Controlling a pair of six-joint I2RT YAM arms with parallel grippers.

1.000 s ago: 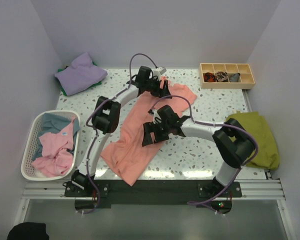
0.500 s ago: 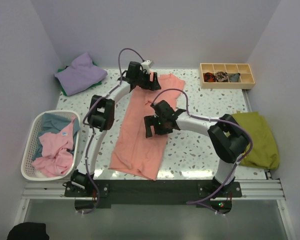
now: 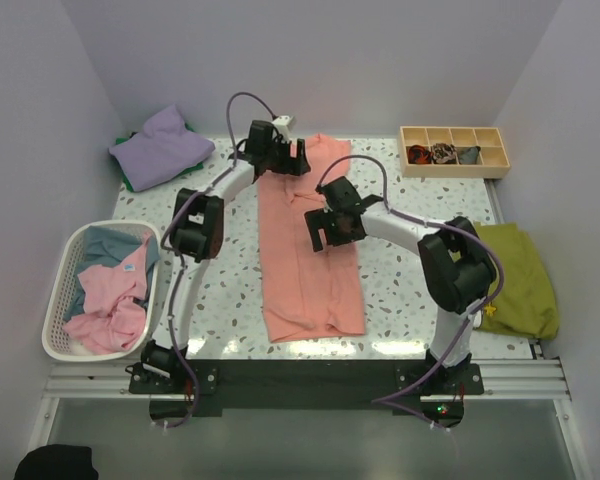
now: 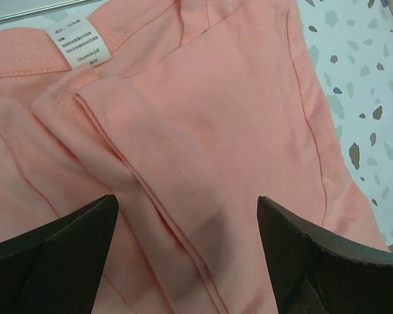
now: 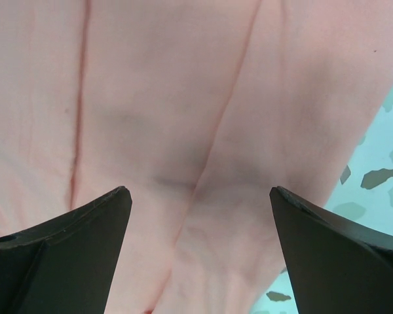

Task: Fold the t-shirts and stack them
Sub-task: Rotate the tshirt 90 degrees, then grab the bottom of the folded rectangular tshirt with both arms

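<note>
Seeing salmon shirt (image 3: 305, 270) flat on bench (image 3: 410, 290) centre as long strip, collar end far. Left pincer (image 3: 288, 160) over collar end, wide open, holding nothing. Right pincer (image 3: 332, 230) over mid-strip, wide open, holding nothing. Lavender shirt (image 3: 160, 150) far left, green shirt (image 3: 515, 270) right.

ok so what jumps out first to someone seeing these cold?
The salmon shirt, folded into a long strip down the middle of the table. Both open hands hang over it: the left hand by the collar label at the far end, the right hand mid-shirt. Next, the white basket with a pink shirt at the near left.
</note>
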